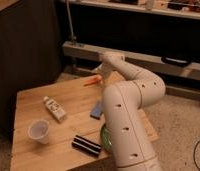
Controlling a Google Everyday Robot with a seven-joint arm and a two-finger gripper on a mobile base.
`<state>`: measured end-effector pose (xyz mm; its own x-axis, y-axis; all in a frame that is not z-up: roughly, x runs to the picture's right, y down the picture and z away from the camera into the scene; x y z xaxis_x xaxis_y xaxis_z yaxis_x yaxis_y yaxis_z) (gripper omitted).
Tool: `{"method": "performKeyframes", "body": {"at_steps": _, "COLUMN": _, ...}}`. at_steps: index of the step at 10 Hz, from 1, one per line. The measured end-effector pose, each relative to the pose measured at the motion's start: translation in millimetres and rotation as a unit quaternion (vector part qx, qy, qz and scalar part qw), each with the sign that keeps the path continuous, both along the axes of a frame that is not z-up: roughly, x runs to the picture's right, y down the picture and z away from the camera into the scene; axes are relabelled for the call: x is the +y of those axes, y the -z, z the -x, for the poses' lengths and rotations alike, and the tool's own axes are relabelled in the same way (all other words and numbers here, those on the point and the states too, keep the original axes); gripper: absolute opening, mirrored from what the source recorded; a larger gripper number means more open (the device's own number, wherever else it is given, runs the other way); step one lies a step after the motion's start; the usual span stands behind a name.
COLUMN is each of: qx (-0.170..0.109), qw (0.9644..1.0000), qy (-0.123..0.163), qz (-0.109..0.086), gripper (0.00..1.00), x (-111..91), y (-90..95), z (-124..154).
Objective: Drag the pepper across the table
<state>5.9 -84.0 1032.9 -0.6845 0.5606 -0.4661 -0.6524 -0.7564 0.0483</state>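
The small thin orange pepper (92,80) lies at the far edge of the square light-wood table (33,97), in the back part of the top. It lies flat, with one end pointing to the left and the other end toward the robot's hand.

The gripper (101,75) is right at that end of the pepper, low over the back edge of the table. Its fingers are spread wide and are not squeezing anything. It is so close to the pepper that it is hard to tell if it touches it.

The big white robot arm (124,117) comes up from the front of the picture, bends at a round elbow, and reaches back and down to the pepper. It covers much of the right side of the table.

A flat blue sponge (97,109) lies in the middle of the table, just beside the arm and well apart from the pepper. A small white bottle (54,108) lies on its side to the left of the sponge. A white paper cup (39,131) stands upright near the front left corner. A dark black block (87,145) lies flat near the front edge. Just beside it, a green round dish (106,137) peeks out from behind the arm, and most of it is hidden.
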Motion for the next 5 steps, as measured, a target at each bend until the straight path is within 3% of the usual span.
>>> {"method": "performKeyframes", "body": {"at_steps": 5, "qx": 0.013, "qw": 0.9995, "qy": 0.023, "qz": 0.015, "gripper": 0.73, "x": 9.5, "y": -8.9, "z": -3.7}}
